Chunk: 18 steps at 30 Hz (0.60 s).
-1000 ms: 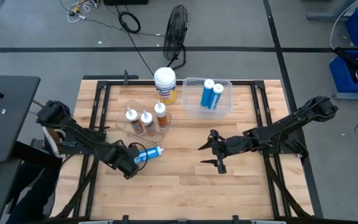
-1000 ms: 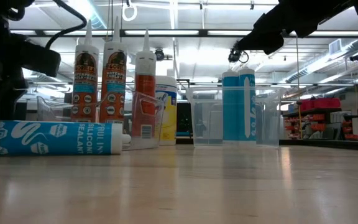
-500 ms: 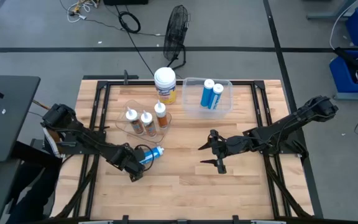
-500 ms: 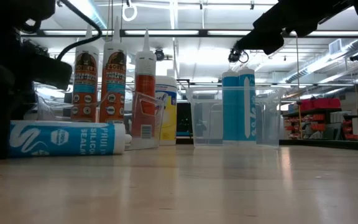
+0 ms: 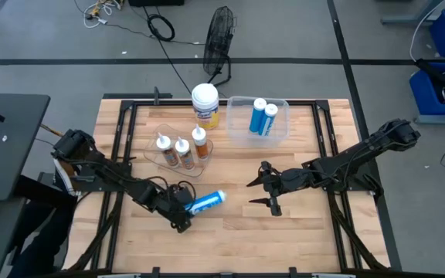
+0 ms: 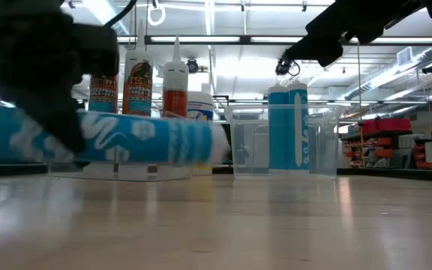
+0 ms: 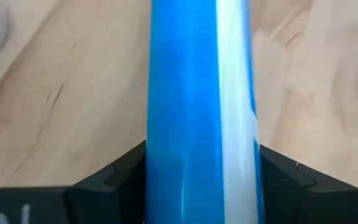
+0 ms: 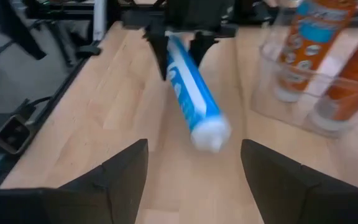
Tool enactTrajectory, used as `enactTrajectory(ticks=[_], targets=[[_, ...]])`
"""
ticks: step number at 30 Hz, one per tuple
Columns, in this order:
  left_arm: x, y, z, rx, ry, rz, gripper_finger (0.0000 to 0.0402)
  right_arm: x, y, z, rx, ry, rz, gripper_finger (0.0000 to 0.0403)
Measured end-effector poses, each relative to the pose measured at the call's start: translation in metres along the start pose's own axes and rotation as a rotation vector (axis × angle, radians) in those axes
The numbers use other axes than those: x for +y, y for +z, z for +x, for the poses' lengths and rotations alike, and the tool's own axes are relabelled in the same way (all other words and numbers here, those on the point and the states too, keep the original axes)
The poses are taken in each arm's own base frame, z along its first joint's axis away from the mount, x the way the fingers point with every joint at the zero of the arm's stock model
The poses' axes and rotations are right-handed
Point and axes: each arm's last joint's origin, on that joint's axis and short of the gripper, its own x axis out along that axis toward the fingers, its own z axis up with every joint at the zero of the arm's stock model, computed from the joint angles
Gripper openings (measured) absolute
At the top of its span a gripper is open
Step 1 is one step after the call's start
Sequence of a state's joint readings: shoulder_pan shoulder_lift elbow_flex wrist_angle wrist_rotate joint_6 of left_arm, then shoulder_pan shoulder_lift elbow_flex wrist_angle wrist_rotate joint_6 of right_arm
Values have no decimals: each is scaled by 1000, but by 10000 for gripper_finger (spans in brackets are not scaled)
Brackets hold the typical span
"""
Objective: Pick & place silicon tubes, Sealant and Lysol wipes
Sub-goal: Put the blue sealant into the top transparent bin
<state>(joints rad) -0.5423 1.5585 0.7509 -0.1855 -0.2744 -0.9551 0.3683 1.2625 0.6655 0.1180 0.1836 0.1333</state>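
Lifted off the wooden worktop [image 5: 300,220] now, the blue round sealant tube [image 5: 205,202] is squeezed in the left tool [image 5: 182,208]. Near it, the right tool [image 5: 263,191] waits, fingers apart.

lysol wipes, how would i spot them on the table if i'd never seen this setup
Look to the far edge of the wooden table, left of the clear bin that holds two blue tubes. The wipes stand there upright, just behind the clear tray of orange tubes. They are the only wide, short canister, with a yellow label and a white domed lid, where the tubes are slim with nozzle tips.
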Motion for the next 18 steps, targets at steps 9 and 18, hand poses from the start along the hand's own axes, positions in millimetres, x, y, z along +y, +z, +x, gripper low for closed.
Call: enactTrajectory(ticks=[9,18], targets=[[-5,5,1,-76,-32,36,216,3,-2,0,39,111,61,260],[-21,17,-2,-209,-179,63,216,7,-3,-1,61,231,91,262]])
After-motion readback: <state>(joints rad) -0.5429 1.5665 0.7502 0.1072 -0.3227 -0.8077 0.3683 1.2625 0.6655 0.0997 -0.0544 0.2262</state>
